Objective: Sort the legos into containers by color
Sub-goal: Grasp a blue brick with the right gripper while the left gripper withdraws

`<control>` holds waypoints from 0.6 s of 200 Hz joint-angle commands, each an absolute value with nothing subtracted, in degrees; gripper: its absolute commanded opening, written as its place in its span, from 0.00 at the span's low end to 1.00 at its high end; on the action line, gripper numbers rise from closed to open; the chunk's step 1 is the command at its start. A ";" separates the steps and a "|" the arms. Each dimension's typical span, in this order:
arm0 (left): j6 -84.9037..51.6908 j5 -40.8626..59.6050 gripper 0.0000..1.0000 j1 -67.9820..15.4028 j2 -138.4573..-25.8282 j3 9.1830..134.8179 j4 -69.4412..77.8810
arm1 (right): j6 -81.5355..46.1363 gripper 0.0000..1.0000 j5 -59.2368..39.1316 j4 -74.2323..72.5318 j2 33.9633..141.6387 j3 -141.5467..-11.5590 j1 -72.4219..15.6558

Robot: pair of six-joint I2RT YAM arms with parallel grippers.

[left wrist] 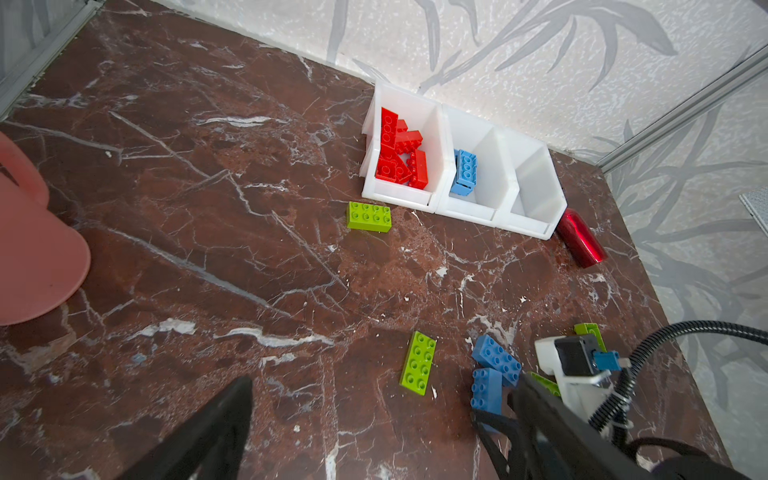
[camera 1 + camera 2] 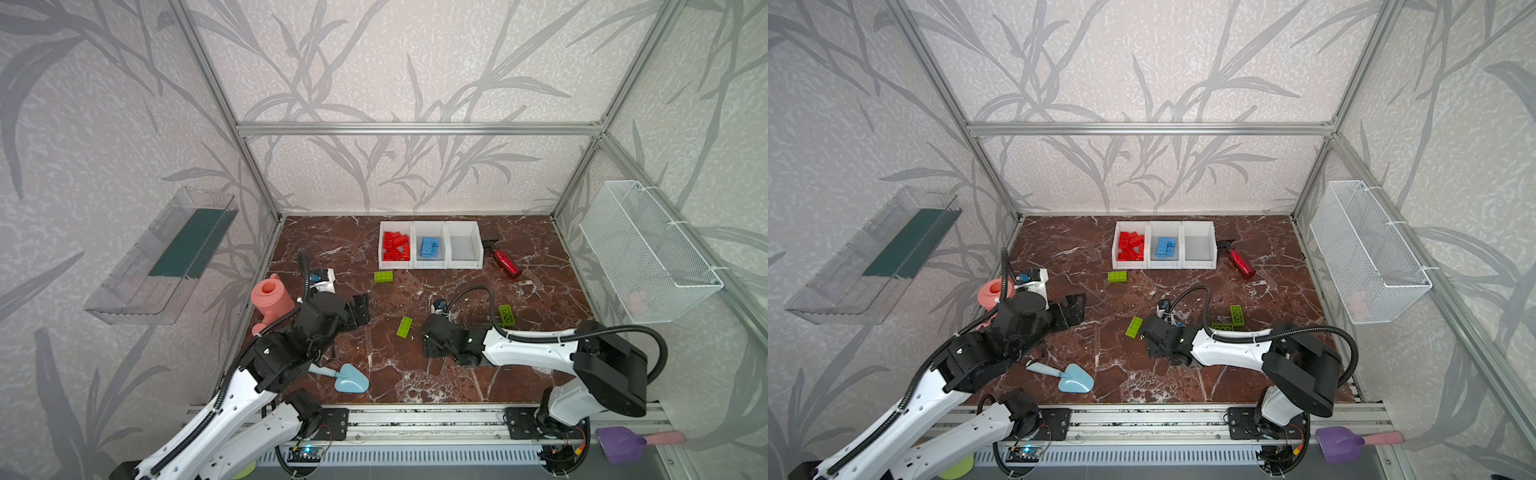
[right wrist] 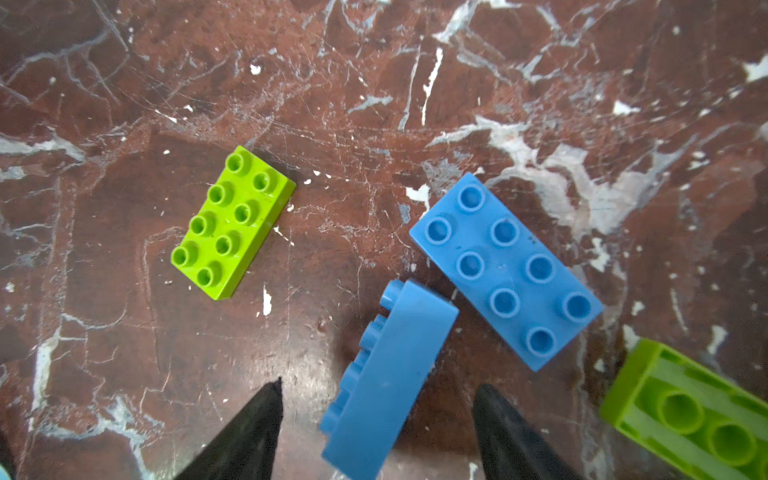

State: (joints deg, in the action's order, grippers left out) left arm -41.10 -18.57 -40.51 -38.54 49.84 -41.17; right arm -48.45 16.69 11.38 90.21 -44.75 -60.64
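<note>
The three white containers (image 2: 430, 266) stand in a row at the back; red legos (image 2: 396, 246) fill the left one, blue legos (image 2: 430, 247) lie in the middle one, and the right one holds nothing. Green legos (image 2: 383, 276) (image 2: 404, 326) (image 2: 506, 316) lie loose on the table. My right gripper (image 3: 379, 385) points down, open, straddling a blue lego (image 3: 390, 374) that lies on its side without touching the fingers. A flat blue lego (image 3: 505, 270) and an upturned green one (image 3: 690, 415) lie beside it. My left gripper (image 1: 382, 381) hovers wide open and holds nothing.
A red bottle (image 2: 507, 259) lies right of the containers. A pink watering can (image 2: 272, 299) stands at the left edge and a light blue trowel (image 2: 349, 378) lies near the front. A wire basket (image 2: 648, 249) and a clear tray (image 2: 166, 253) hang on the side walls.
</note>
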 commanded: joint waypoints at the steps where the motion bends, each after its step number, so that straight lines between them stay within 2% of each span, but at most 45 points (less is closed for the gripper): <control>1: -40.24 -21.84 0.98 -40.56 -34.85 49.68 -45.18 | -49.56 0.69 16.53 10.57 92.19 -46.48 -60.92; 21: -39.88 -23.60 0.98 -40.53 -31.98 49.16 -46.31 | -49.05 0.61 15.75 10.11 93.94 -47.35 -60.92; 56: -40.69 -23.31 0.98 -40.53 -28.61 46.76 -45.44 | -48.91 0.59 14.58 10.29 96.78 -49.25 -60.95; 71: -40.69 -23.29 0.98 -40.52 -28.84 46.85 -45.49 | -48.48 0.47 14.24 10.44 97.46 -49.80 -60.91; 112: -40.95 -23.20 0.98 -40.59 -29.66 46.76 -45.62 | -47.56 0.32 13.53 11.53 97.47 -50.49 -61.00; 120: -40.96 -23.23 0.97 -40.52 -29.57 46.73 -45.64 | -47.31 0.26 13.45 11.69 97.47 -50.57 -61.00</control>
State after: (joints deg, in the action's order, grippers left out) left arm -40.60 -21.58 -40.51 -29.41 47.07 -45.04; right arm -48.05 13.96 10.41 96.79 -49.10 -60.66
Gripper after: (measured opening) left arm 0.975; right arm 0.306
